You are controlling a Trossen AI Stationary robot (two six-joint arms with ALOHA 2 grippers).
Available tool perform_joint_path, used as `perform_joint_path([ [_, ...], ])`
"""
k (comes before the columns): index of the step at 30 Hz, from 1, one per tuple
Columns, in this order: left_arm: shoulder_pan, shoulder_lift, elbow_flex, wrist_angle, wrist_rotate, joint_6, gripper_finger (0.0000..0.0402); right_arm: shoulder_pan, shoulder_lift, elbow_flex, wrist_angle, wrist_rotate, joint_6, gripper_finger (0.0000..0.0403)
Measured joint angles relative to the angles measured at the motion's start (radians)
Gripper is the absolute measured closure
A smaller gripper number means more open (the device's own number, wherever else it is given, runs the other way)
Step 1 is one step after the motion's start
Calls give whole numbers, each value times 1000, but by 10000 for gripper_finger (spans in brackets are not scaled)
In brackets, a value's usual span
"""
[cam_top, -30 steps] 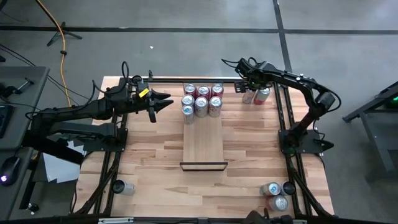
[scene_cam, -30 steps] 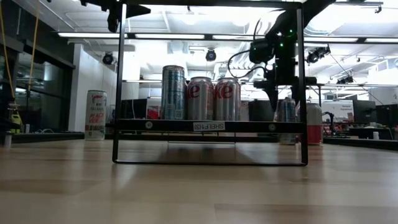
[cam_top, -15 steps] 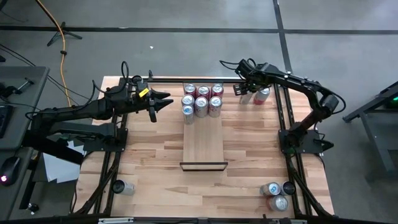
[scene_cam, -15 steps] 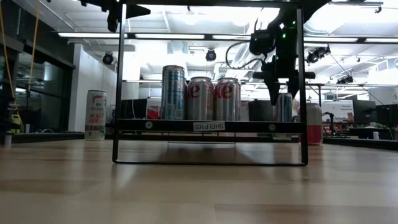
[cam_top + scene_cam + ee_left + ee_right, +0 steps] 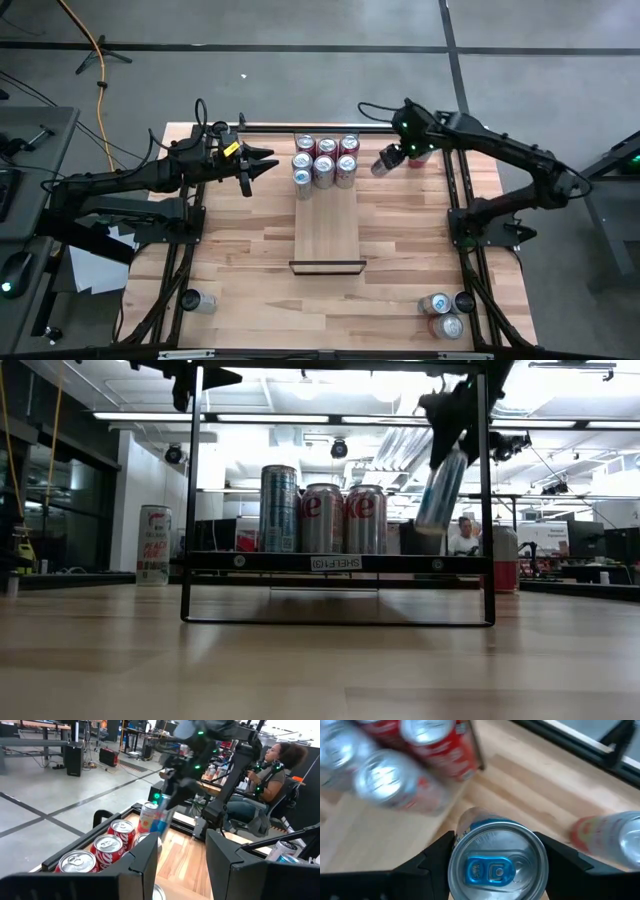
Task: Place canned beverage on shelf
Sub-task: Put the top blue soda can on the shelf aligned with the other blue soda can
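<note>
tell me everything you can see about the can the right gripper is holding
The can is slim, silver and blue, with a blue pull tab on its unopened silver top. The right gripper grips it near the top, one finger each side. It hangs tilted in the air, clear of the table, just right of the shelf and its seven cans.

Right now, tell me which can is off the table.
The blue-tabbed can in the right gripper, hanging tilted in the air beside the shelf. Every other can stands on the shelf or tabletop.

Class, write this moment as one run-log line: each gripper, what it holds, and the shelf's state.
right gripper: shut on blue-tab can, lifted, tilted, beside shelf | left gripper: holds nothing, waiting left of shelf | shelf: seven cans
</note>
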Motion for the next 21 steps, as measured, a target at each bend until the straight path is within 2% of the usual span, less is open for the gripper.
perform_joint_path([
  [6, 0, 0, 0, 0, -21, 22, 294, 99, -20, 7, -20, -4, 47, 183],
  [11, 0, 0, 0, 0, -25, 25, 294, 155, 11, 95, -35, 2, 38, 183],
  [15, 0, 0, 0, 0, -25, 25, 294, 197, 50, 269, -64, 11, -12, 183],
  [21, 0, 0, 0, 0, -25, 25, 294, 295, 209, 623, -256, 44, -108, 183],
])
